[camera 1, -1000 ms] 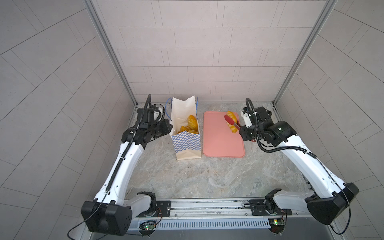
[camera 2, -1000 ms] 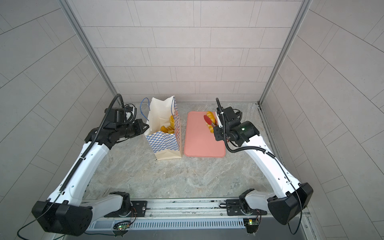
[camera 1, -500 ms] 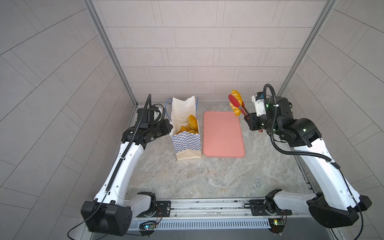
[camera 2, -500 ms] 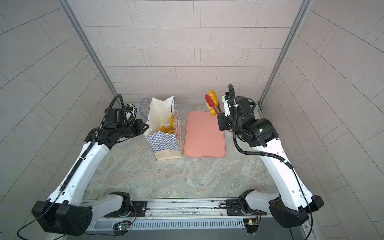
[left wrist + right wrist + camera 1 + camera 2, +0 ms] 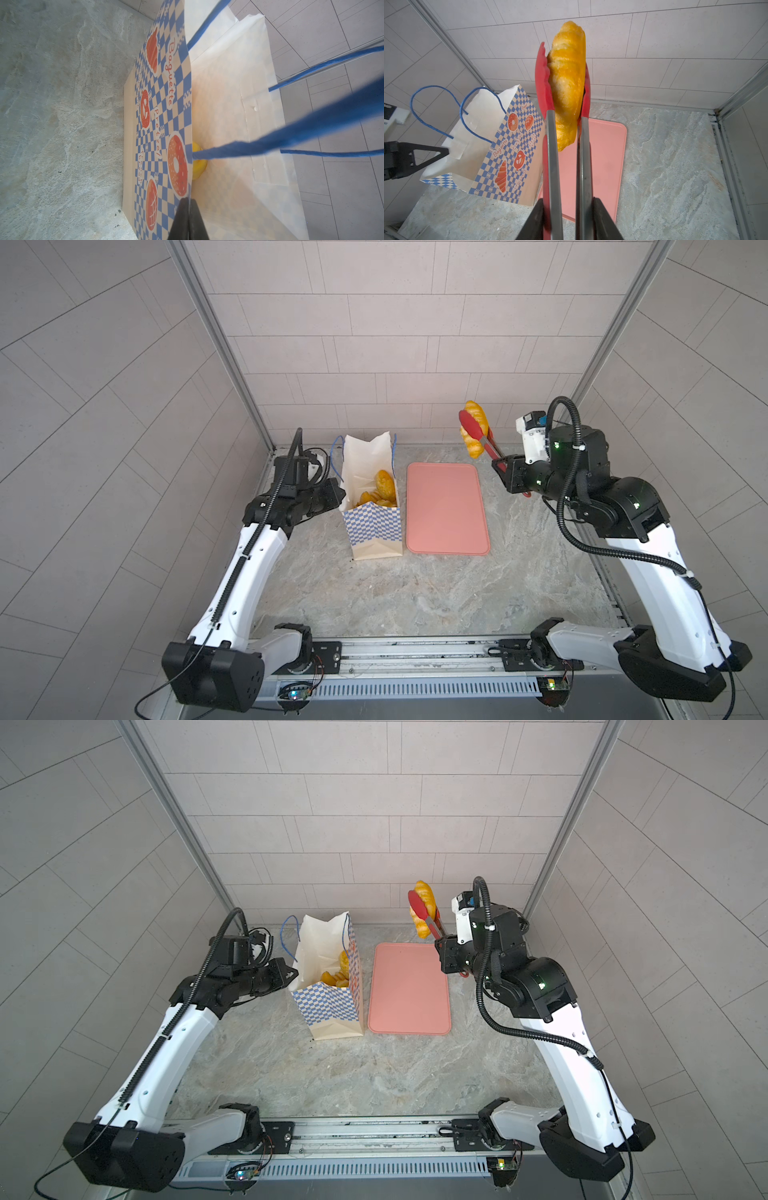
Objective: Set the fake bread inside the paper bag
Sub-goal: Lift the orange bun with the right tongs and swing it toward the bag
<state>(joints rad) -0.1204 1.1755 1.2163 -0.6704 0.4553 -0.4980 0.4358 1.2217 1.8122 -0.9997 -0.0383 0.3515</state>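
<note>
Right jaws clamped on the steel arms of the red tongs [image 5: 552, 158]. Tongs pinch the long loaf [image 5: 568, 83] out ahead of the jaws, in the air, clear of the pink tray [image 5: 444, 522] below. Left jaws pressed together on the rim of the paper bag [image 5: 376, 526], which stands upright on the table [image 5: 415, 597] just beside the tray. Other bread pieces [image 5: 384, 487] sit inside the bag, just past the left jaws.

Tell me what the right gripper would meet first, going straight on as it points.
Probably the tiled back wall, touched first by the bread in its tongs; the paper bag lies aside.
</note>
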